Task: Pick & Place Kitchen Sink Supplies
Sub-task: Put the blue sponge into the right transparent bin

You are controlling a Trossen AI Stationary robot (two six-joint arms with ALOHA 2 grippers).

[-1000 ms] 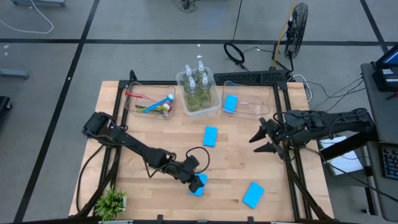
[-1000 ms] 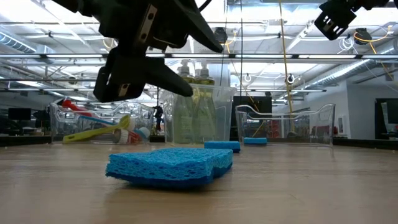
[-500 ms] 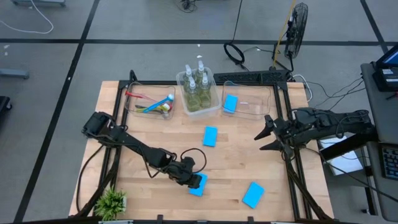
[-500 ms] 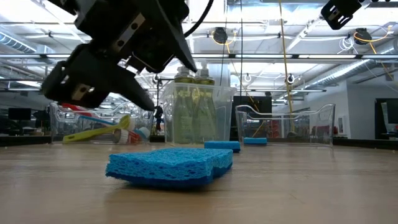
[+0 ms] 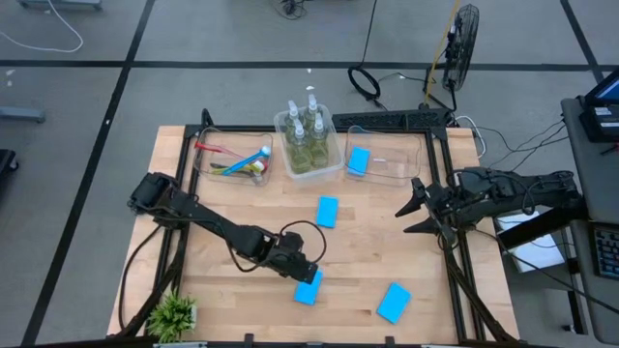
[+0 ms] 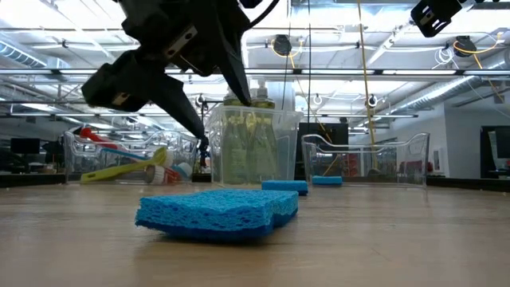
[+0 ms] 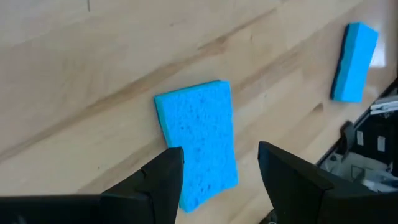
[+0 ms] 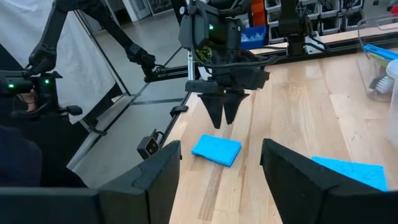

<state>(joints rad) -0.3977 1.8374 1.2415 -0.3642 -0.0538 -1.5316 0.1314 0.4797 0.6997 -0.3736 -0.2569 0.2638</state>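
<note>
A light-blue sponge (image 5: pixel 308 288) (image 7: pixel 196 140) lies flat on the wooden table near its front edge. My left gripper (image 5: pixel 301 269) (image 6: pixel 229 121) hovers open just above it, pointing steeply down, and touches nothing. Another sponge (image 5: pixel 327 211) lies mid-table and a third (image 5: pixel 394 303) at the near right. One more sponge (image 5: pixel 359 160) sits in the right clear bin. Soap bottles (image 5: pixel 305 135) stand in the middle bin and brushes (image 5: pixel 232 162) lie in the left bin. My right gripper (image 5: pixel 411 213) waits open in the air near the right edge.
Three clear bins stand in a row along the far edge (image 5: pixel 387 164). A small potted plant (image 5: pixel 174 314) stands at the near left corner. Bare wood shows between the loose sponges (image 5: pixel 261 213).
My left gripper has kept about the same height above the near sponge, rolled its wrist and tipped, and drawn slightly toward the far left. The sponge has stayed flat where it was and shows more fully now.
</note>
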